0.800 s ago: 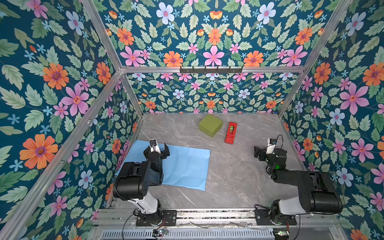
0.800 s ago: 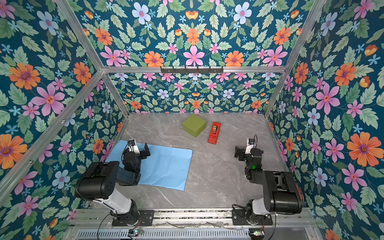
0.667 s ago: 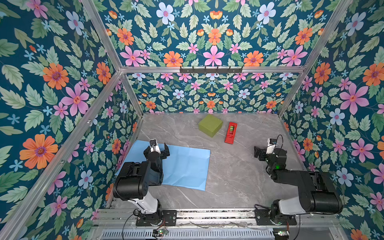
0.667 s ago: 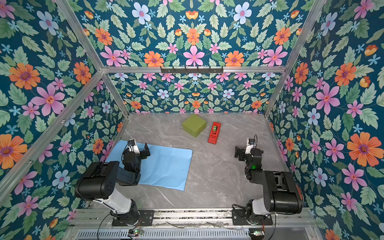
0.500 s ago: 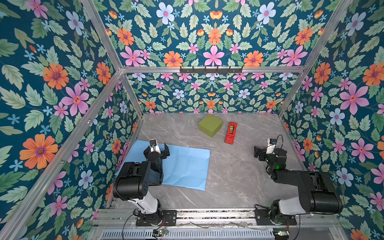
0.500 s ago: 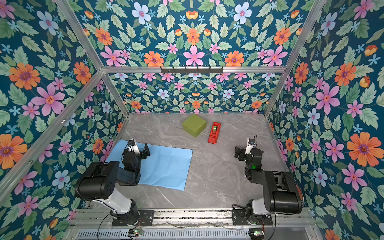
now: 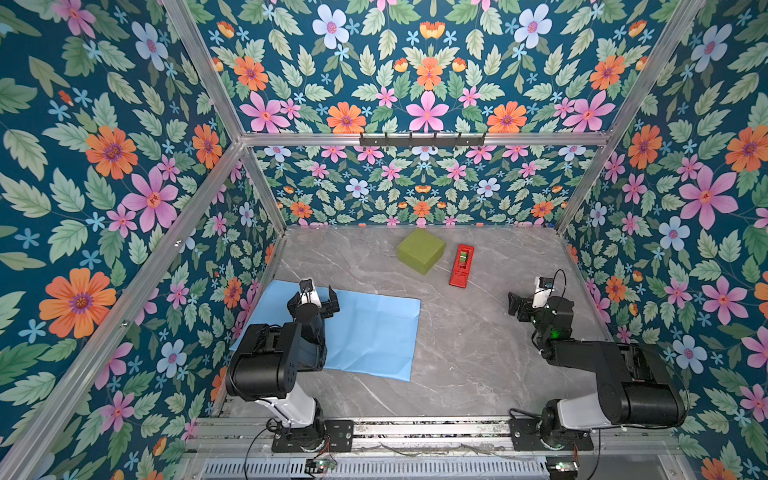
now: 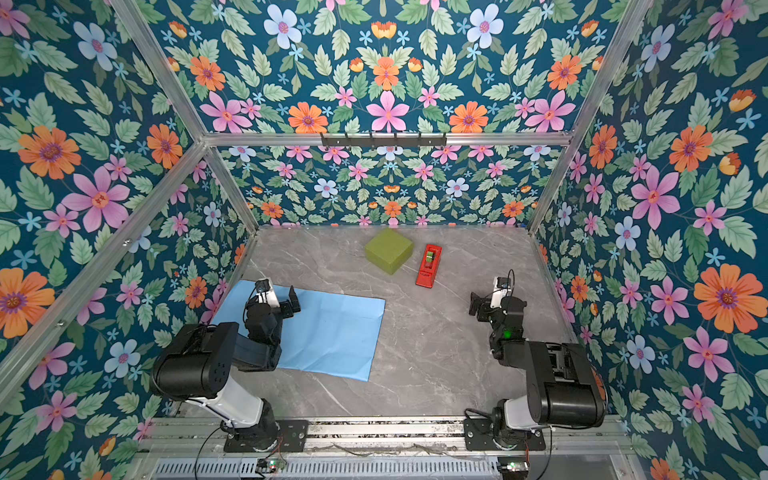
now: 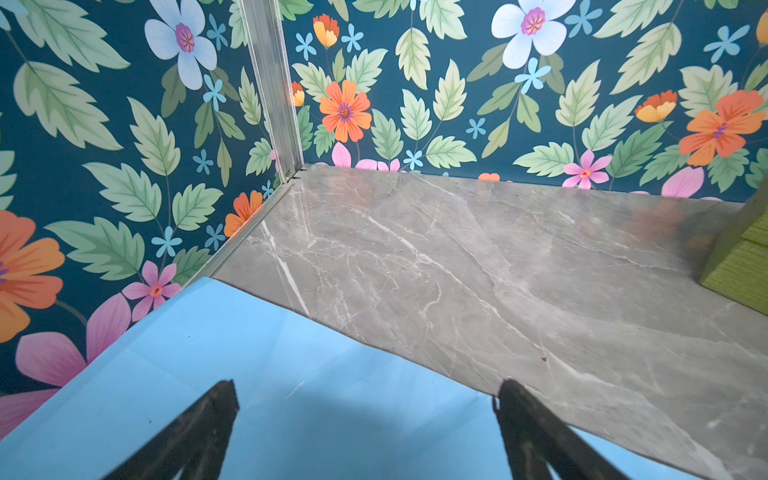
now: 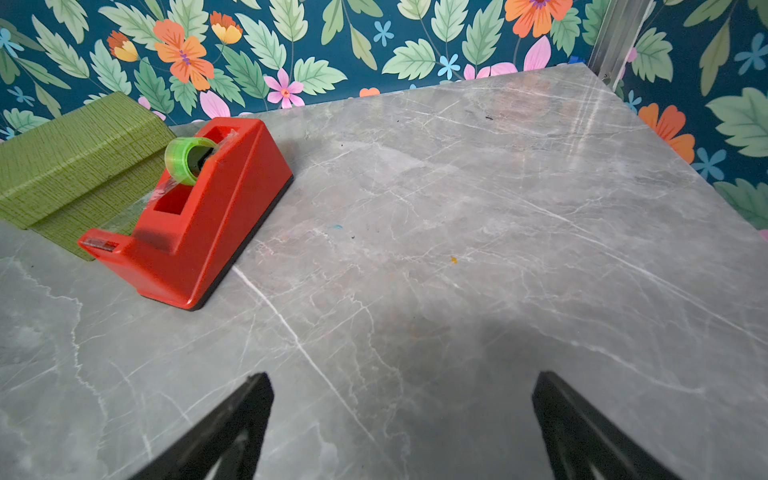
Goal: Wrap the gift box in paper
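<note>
A: In a top view the paper (image 8: 328, 332) lies flat on the grey marble table (image 8: 436, 365), light-blue face up, over on the left.

B: And the left gripper (image 8: 272, 302) hangs over it near its far edge, jaws spread wide, nothing in them.

A: At the back, the gift box (image 8: 388, 250) sits with the red tape dispenser (image 8: 429, 266) just beside it, to its right.

B: The right gripper (image 8: 498, 305) hovers over bare marble, jaws wide too, well apart from both.

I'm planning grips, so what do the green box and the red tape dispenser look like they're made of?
The green box: probably cardboard under matte, textured paper; fine ribbed lines cover its sides. The red tape dispenser: apparently moulded plastic, smooth, slightly glossy.
</note>
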Tool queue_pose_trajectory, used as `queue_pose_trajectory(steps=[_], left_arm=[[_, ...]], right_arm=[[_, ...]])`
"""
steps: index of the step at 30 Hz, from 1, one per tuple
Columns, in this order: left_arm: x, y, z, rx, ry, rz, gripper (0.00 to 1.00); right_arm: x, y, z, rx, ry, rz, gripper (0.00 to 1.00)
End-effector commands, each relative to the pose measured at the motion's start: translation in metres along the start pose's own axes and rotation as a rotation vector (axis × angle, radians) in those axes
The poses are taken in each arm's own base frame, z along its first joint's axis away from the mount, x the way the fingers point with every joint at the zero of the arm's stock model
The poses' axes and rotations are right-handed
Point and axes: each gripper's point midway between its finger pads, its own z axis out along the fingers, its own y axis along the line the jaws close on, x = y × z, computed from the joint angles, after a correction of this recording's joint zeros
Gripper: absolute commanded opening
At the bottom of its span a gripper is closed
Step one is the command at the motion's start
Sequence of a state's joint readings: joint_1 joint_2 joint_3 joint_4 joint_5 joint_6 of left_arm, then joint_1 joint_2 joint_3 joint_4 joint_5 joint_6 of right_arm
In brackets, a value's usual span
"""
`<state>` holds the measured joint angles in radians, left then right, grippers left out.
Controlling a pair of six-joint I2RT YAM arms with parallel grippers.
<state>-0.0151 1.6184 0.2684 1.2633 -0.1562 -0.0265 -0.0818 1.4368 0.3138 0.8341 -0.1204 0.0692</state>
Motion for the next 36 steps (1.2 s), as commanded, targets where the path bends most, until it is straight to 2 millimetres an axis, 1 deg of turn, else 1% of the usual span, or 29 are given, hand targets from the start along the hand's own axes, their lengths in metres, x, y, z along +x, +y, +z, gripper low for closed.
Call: queue_pose_trajectory(steps=[1, 15, 17, 18, 19, 21, 22, 23, 24, 25, 27, 28, 30, 31, 32, 33, 35, 36], left_arm=[[-0.007, 0.0, 0.0, -0.002, -0.028, -0.003, 1.0], [-0.007, 0.0, -0.001, -0.001, -0.029, -0.003, 1.0], [-0.015, 0.005, -0.006, -0.022, -0.055, -0.018, 1.0], [-0.02, 0.007, -0.009, -0.032, -0.062, -0.025, 1.0], [-0.026, 0.012, -0.012, -0.057, -0.067, -0.033, 1.0], [-0.039, 0.021, -0.02, -0.102, -0.071, -0.057, 1.0], [-0.043, 0.029, -0.023, -0.148, -0.053, -0.103, 1.0], [-0.043, 0.04, -0.024, -0.215, -0.016, -0.192, 1.0], [-0.041, 0.044, -0.026, -0.242, 0.023, -0.27, 1.0], [-0.043, 0.037, -0.026, -0.21, 0.071, -0.327, 1.0], [-0.043, 0.002, -0.024, -0.028, 0.161, -0.367, 0.97], [-0.04, -0.016, -0.025, 0.066, 0.209, -0.401, 0.99], [-0.027, -0.042, -0.032, 0.172, 0.32, -0.474, 1.0], [-0.02, -0.056, -0.037, 0.22, 0.375, -0.493, 1.0], [-0.013, -0.069, -0.044, 0.255, 0.431, -0.5, 1.0], [-0.007, -0.078, -0.05, 0.277, 0.475, -0.494, 1.0], [0.001, -0.094, -0.062, 0.303, 0.561, -0.46, 1.0], [0.004, -0.099, -0.066, 0.315, 0.588, -0.443, 0.99]], right_arm=[[-0.009, 0.001, 0.0, -0.005, -0.035, -0.009, 0.99], [-0.01, 0.001, 0.001, -0.005, -0.036, -0.008, 0.99], [-0.011, 0.0, 0.0, 0.002, -0.041, -0.007, 0.99], [-0.015, -0.004, -0.001, 0.034, -0.054, 0.0, 0.99], [-0.019, -0.008, -0.004, 0.071, -0.047, 0.009, 0.99], [-0.032, -0.02, -0.014, 0.161, -0.013, 0.055, 0.99], [-0.039, -0.031, -0.024, 0.238, 0.005, 0.108, 0.99], [-0.046, -0.038, -0.035, 0.293, 0.007, 0.176, 0.99], [-0.051, -0.039, -0.043, 0.308, 0.006, 0.216, 0.99], [-0.056, -0.033, -0.05, 0.284, 0.009, 0.26, 0.98], [-0.062, -0.004, -0.058, 0.144, 0.039, 0.33, 0.95], [-0.062, 0.011, -0.06, 0.096, 0.065, 0.373, 0.95], [-0.052, 0.053, -0.062, -0.002, 0.168, 0.411, 0.95], [-0.043, 0.079, -0.063, -0.041, 0.237, 0.408, 0.95], [-0.035, 0.11, -0.066, -0.091, 0.298, 0.391, 0.95], [-0.028, 0.137, -0.069, -0.135, 0.346, 0.369, 0.95], [-0.012, 0.196, -0.076, -0.236, 0.441, 0.323, 0.95], [-0.004, 0.221, -0.079, -0.275, 0.487, 0.313, 0.95]])
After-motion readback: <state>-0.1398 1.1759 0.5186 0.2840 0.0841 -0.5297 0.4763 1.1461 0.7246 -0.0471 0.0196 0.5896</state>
